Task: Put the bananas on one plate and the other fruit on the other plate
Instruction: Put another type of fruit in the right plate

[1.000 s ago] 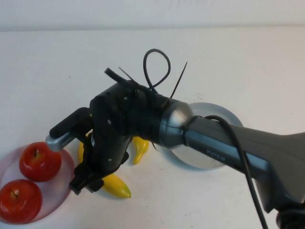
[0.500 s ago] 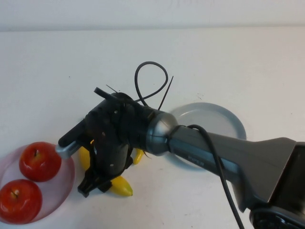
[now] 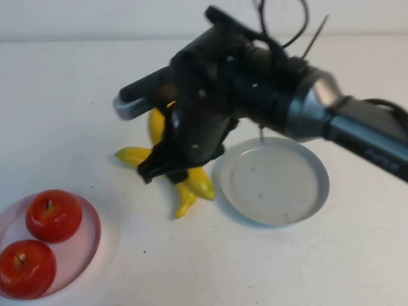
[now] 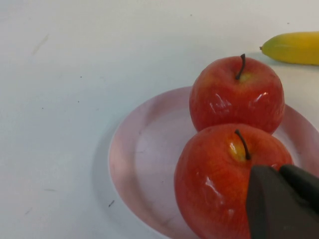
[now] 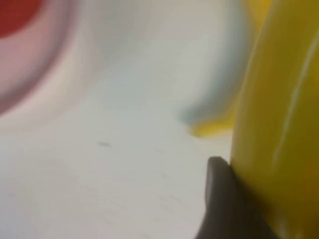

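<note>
banana [image 3: 167,163] now aloft, right gripper [image 3: 167,171]

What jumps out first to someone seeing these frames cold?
The big right arm dominates mid-table, its right gripper closed on a yellow banana raised just left of the empty grey-blue plate; the second banana lies beneath. At front left, two red apples fill the pink plate, the left gripper shut beside them.

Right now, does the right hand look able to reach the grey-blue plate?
Probably yes: right hand, gripping a banana, hangs beside the bare grey-blue plate; left hand, shut, hovers beside the apples.
</note>
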